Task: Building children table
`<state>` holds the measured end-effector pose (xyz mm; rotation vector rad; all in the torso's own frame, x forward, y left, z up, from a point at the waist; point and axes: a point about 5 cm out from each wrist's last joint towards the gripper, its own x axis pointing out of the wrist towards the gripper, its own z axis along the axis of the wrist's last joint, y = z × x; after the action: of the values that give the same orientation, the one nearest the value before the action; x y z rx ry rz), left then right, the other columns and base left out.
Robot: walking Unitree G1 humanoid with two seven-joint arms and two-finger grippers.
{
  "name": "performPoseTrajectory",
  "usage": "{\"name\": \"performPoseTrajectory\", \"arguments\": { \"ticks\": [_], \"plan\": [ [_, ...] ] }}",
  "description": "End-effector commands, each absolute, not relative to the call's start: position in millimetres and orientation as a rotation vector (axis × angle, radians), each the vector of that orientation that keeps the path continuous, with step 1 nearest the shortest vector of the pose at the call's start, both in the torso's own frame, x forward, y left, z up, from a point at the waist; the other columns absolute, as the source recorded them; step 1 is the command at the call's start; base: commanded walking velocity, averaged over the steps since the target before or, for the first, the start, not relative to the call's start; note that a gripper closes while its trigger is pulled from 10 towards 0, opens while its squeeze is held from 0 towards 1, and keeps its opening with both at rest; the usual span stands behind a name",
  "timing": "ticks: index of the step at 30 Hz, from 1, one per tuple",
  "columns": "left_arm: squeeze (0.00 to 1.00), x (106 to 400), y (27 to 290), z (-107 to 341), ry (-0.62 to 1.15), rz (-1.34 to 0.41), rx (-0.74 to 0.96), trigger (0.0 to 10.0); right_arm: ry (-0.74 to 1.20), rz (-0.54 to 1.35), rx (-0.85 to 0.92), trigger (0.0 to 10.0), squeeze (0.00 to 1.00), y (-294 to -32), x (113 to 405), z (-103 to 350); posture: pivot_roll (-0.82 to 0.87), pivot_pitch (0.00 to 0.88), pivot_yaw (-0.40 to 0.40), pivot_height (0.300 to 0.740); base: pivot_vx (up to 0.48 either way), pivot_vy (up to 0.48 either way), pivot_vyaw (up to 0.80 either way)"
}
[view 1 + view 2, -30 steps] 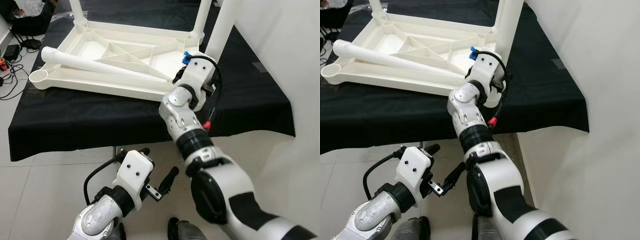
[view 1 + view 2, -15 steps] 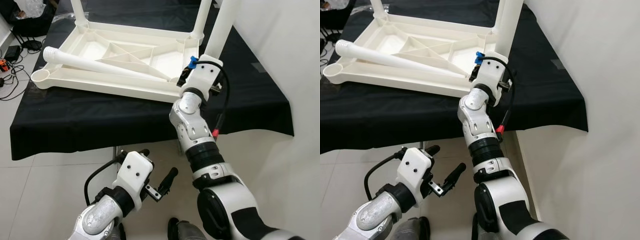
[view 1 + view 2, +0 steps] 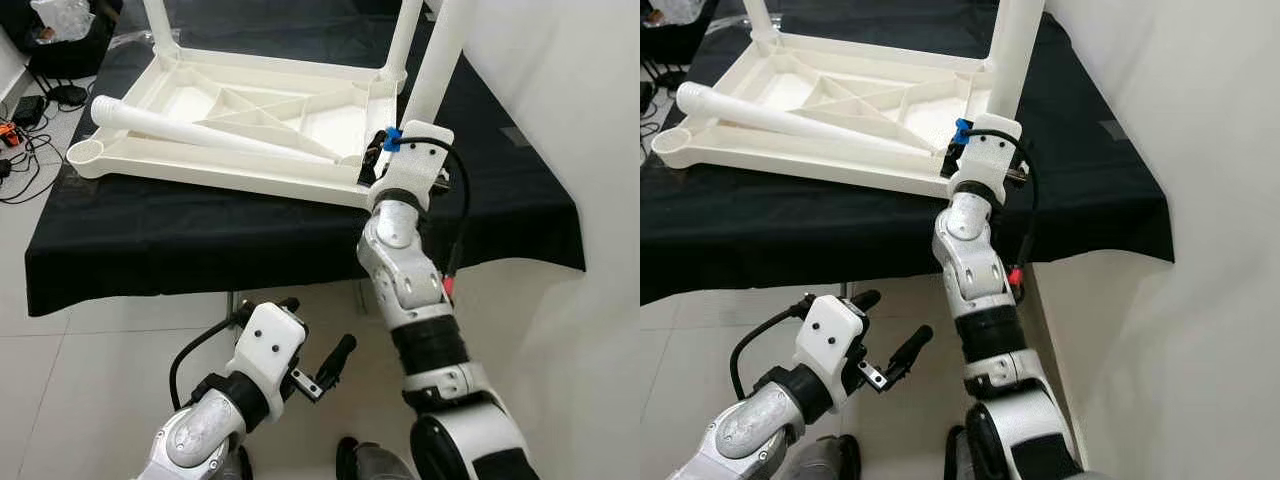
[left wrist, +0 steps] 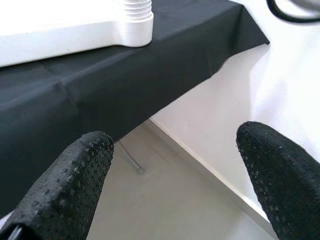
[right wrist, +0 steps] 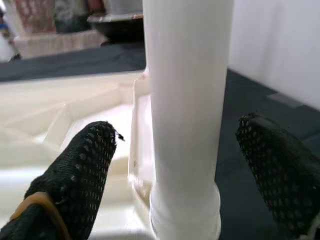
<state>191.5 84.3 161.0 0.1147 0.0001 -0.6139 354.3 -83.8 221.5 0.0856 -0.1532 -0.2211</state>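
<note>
While three legs stand upright in the upturned tabletop (image 3: 250,140), my right gripper (image 5: 175,165) gapes around the near-right leg (image 3: 432,60), and one loose leg (image 3: 200,128), at ten o'clock from it, remains unfitted.

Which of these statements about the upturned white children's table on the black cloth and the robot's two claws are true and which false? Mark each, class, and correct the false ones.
1. The tabletop lies upside down on the black cloth. True.
2. A loose leg lies across the tabletop's underside. True.
3. The right claw is shut around the upright leg. False: its fingers stand open either side of the leg, not touching.
4. The left claw is on the table. False: it hangs open below the table's edge, above the floor.
5. The near left corner socket has a leg fitted. False: it is empty.
</note>
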Motion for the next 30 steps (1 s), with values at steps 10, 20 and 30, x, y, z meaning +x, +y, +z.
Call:
{"name": "performPoseTrajectory", "arguments": {
  "ticks": [10,20,30],
  "plan": [
    [0.0,191.4,85.6,156.7,0.011,-0.618,0.128,10.0,-0.08,-0.071,0.047,10.0,0.0,-96.1,340.7,205.8,0.05,0.15,-0.06,0.74,0.0,0.0,0.0],
    [0.0,195.8,92.8,156.2,0.0,-0.546,0.126,10.0,-0.105,0.081,-0.098,10.0,0.0,-136.4,316.4,180.8,0.04,0.142,-0.058,0.74,0.0,0.0,0.0],
    [0.0,205.4,111.0,155.7,-0.009,-0.35,0.122,10.0,-0.036,0.101,-0.038,10.0,0.0,-171.3,289.8,149.8,0.04,0.11,-0.058,0.74,0.0,0.0,-0.16]
  ]
}}
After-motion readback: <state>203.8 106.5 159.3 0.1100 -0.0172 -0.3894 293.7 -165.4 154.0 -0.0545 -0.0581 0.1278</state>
